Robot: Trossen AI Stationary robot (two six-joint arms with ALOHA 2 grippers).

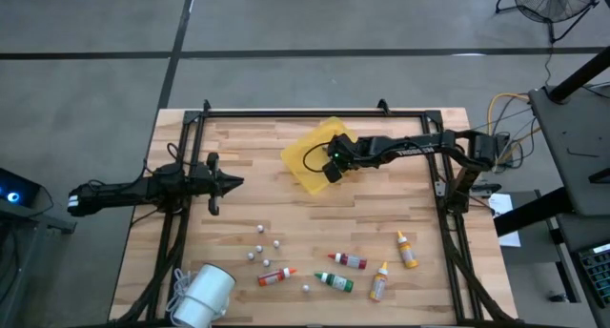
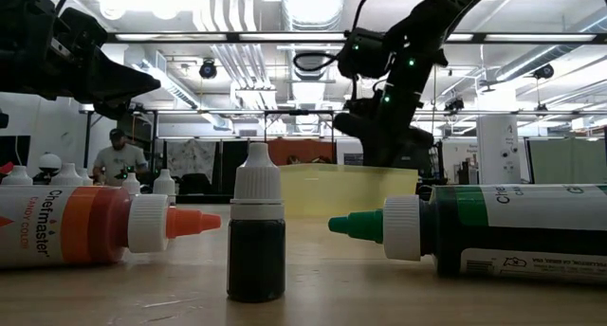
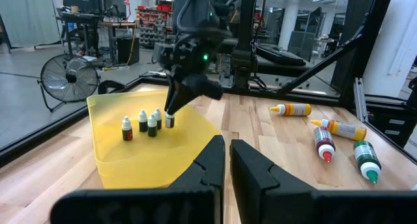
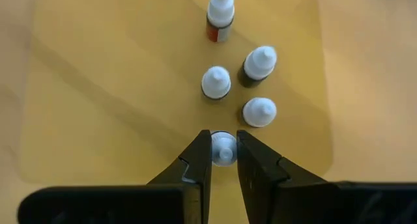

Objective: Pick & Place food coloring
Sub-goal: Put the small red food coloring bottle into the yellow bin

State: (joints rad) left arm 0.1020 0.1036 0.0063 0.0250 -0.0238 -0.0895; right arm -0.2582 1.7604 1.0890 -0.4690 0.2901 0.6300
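Nearest to the low camera, a small white-capped bottle (image 2: 256, 233) stands upright between two big bottles lying on their sides. Far behind it, the right gripper (image 4: 223, 160) pinches a small white-capped bottle (image 4: 223, 148) by its cap, low inside the yellow tray (image 3: 111, 110), probably so it stands upright beside the four bottles (image 4: 237, 73) there. At the table's left, the left gripper (image 3: 227, 160) waits with fingers pressed together.

Both arms are matte black, built of slim jointed tubular links. The right arm (image 1: 410, 149) carries a looped black cable and small green indicator lights near its wrist. Each gripper has two angular black fingers (image 4: 195, 165).
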